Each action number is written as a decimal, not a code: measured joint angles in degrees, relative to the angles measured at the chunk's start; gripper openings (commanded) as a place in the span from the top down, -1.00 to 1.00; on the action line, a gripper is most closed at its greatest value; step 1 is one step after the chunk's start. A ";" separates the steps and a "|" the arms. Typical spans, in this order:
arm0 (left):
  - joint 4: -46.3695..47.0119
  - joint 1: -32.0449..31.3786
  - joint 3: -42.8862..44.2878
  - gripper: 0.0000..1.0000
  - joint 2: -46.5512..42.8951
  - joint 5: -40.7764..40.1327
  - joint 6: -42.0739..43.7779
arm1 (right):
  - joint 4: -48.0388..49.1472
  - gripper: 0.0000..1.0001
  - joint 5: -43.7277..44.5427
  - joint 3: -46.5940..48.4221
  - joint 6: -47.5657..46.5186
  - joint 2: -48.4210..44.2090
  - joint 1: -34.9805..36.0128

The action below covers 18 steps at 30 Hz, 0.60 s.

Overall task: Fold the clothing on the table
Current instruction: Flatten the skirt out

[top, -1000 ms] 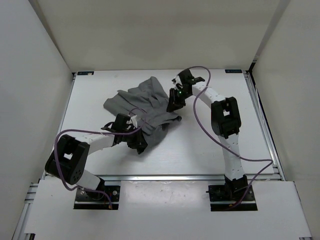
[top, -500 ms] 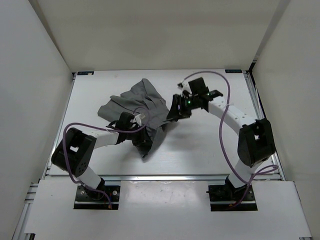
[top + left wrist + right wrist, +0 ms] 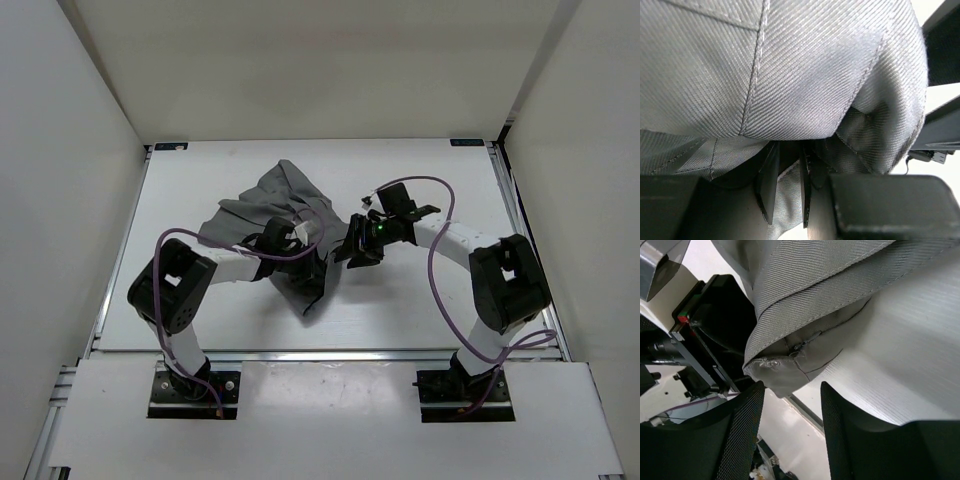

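Clothing [image 3: 288, 205], soft, light and floppy, lies bunched mid-counter [image 3: 430, 300]. Left claw [image 3: 299, 262] pinches a fold; right claw [image 3: 792, 392] stands parted and empty beside the stitched hem corner, likely the firmest hold.

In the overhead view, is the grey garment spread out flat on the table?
No, the garment is bunched in a crumpled, creased heap on the table.
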 measured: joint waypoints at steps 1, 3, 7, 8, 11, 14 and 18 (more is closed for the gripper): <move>0.24 -0.20 0.04 0.33 0.07 0.11 -0.26 | 0.85 -0.09 -0.09 -0.46 0.81 -0.07 0.00; 0.46 -0.42 0.57 0.33 0.35 0.22 -0.68 | 1.64 -0.09 0.02 -0.85 1.73 -0.13 0.02; 0.79 -1.14 2.54 0.33 1.57 0.35 -0.98 | 1.29 -0.10 1.18 -0.04 1.51 -0.15 0.70; 0.98 -1.29 2.75 0.33 1.81 0.37 -1.07 | 0.63 -0.11 1.68 0.63 1.33 -0.15 1.07; 0.98 -1.40 2.93 0.34 1.95 0.42 -1.38 | -0.87 -0.10 3.28 3.69 0.39 -0.13 2.56; 1.01 -1.42 2.95 0.34 1.95 0.39 -1.60 | -2.84 -0.10 5.03 7.48 -1.05 0.13 4.37; 1.01 -1.42 2.95 0.33 1.95 0.39 -1.68 | -5.66 -0.09 8.31 11.45 -3.08 1.38 6.19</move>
